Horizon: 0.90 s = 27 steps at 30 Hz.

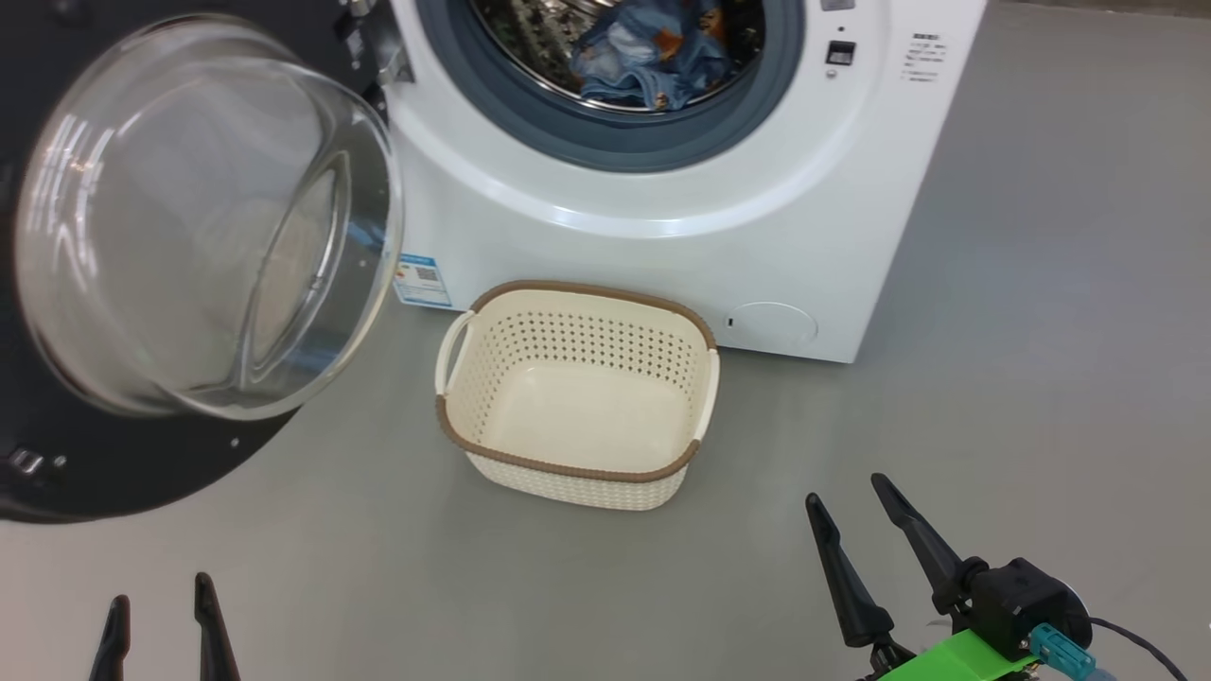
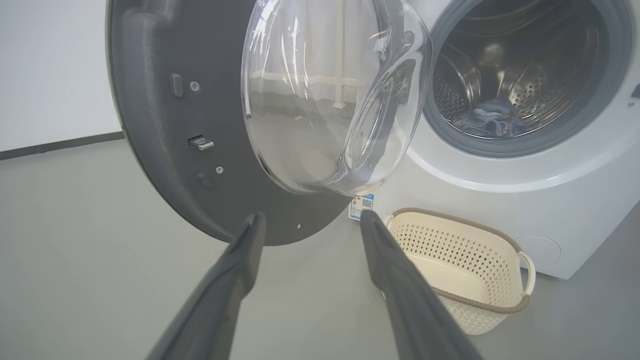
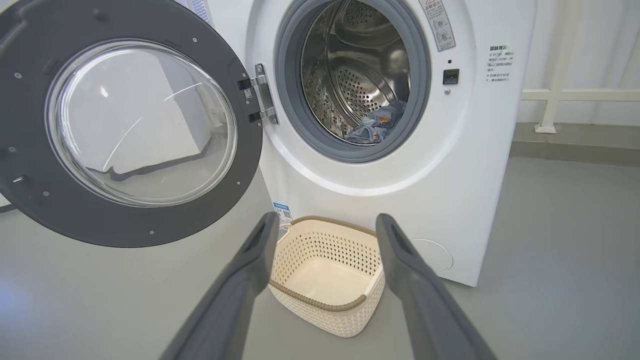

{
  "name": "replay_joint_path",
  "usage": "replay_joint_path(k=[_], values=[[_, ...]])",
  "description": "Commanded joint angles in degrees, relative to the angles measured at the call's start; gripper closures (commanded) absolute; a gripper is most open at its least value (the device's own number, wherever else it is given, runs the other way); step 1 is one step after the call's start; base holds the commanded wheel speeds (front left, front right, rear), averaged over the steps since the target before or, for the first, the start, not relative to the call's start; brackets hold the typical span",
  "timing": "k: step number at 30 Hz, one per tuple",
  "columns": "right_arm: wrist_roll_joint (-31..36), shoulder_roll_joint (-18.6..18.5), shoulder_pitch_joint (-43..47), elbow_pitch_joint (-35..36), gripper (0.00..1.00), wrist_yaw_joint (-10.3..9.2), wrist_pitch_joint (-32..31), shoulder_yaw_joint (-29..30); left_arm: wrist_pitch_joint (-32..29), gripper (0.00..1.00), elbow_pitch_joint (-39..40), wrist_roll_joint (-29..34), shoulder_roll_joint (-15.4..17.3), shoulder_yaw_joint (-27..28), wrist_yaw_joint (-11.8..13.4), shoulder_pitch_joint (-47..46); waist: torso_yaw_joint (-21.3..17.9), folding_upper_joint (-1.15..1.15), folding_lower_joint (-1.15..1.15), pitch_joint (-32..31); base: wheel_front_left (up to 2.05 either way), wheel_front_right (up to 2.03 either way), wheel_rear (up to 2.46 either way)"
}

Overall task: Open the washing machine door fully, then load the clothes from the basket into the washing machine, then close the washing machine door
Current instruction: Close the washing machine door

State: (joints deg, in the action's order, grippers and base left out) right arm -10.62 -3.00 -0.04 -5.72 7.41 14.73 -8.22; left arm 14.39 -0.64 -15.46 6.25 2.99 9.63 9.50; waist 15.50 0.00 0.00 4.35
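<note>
The washing machine (image 1: 662,218) (image 2: 525,200) (image 3: 465,165) stands white with its round door (image 1: 123,454) (image 2: 150,125) (image 3: 30,150) swung wide open to the left, glass bowl bulging out. Blue printed clothes (image 1: 648,47) (image 2: 492,120) (image 3: 377,127) lie in the steel drum. The cream basket (image 1: 577,392) (image 2: 465,270) (image 3: 325,270) sits empty on the floor before the machine. My left gripper (image 1: 161,601) (image 2: 309,217) is open, low at the left below the door's rim. My right gripper (image 1: 847,492) (image 3: 327,220) is open, right of and nearer than the basket, holding nothing.
Grey floor (image 1: 1041,378) spreads to the right of the machine. A blue energy label (image 1: 421,279) sits on the machine's lower left front. In the right wrist view a white railing (image 3: 565,95) runs along the wall behind.
</note>
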Motion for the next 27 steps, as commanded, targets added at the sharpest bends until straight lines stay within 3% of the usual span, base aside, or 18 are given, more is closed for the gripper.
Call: replay_joint_path(k=[1,17,27], values=[[0.3,0.1,-1.2,1.2,0.0,0.08,0.3,-1.3,0.6,0.0,1.3,-0.1,0.4,2.3,-0.1,-0.9,1.2,0.0,0.0,0.1,0.0,0.0,0.0],[0.8,0.0,-1.5,0.6,0.0,0.08,0.3,-1.5,0.6,0.0,0.6,0.0,-1.1,3.2,-0.8,-0.7,8.2,0.0,0.0,0.6,0.0,0.0,0.0],[0.5,0.0,-1.4,0.2,0.0,0.08,0.3,-1.9,0.6,0.0,0.2,0.3,-1.5,3.8,-1.2,-0.4,10.7,0.0,0.0,0.0,0.0,0.0,0.0]])
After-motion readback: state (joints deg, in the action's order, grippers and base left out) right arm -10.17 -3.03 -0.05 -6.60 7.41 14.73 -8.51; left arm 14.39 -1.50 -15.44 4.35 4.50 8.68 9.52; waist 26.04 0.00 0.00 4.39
